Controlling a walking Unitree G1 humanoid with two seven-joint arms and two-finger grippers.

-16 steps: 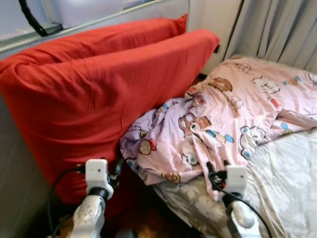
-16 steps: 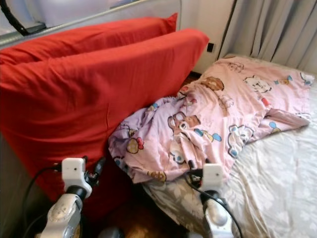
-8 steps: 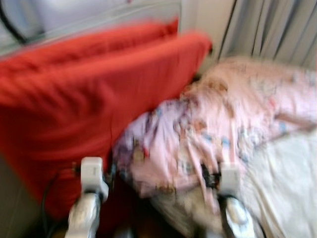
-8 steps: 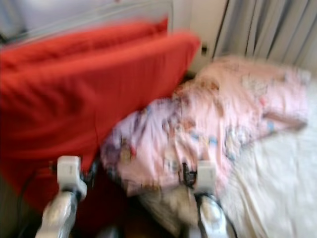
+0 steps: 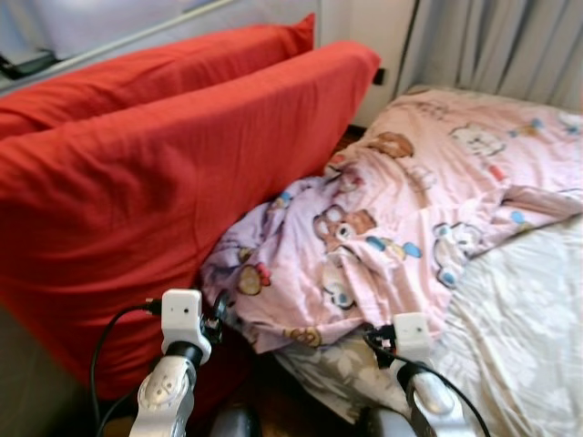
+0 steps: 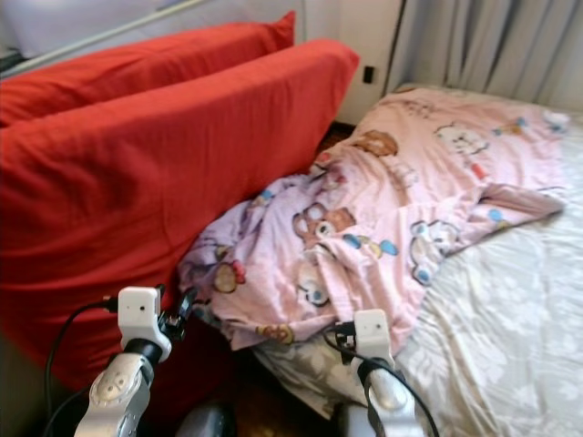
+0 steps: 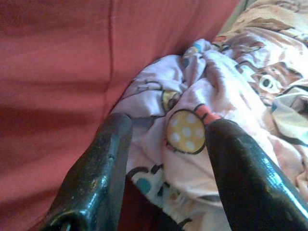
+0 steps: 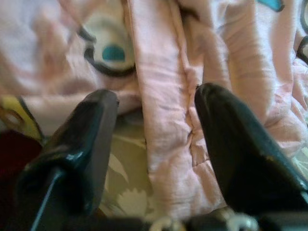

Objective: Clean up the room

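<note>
A pink cartoon-print blanket (image 5: 410, 209) lies crumpled across the bed, its lower edge hanging over the side. My left gripper (image 7: 166, 132) is open just before the blanket's bunched corner (image 7: 192, 130), beside the red cushion (image 7: 57, 62). The left wrist (image 5: 182, 319) is low at the left, near the cushion's base. My right gripper (image 8: 154, 115) is open over the blanket's edge (image 8: 168, 144), where it lies on the grey floral sheet (image 8: 125, 192). The right wrist (image 5: 410, 339) sits at the bed's near corner.
Two big red cushions (image 5: 155, 164) lean upright against the wall on the left, close against the bed. The grey floral sheet (image 5: 519, 319) covers the mattress on the right. Grey curtains (image 5: 492, 45) hang behind the bed. Dark wooden floor (image 5: 273, 391) shows between cushion and bed.
The whole picture has shifted left and up after a blurred moment, so the camera moved. My right wrist now sits lower against the bed's corner. Both grippers remain open.
</note>
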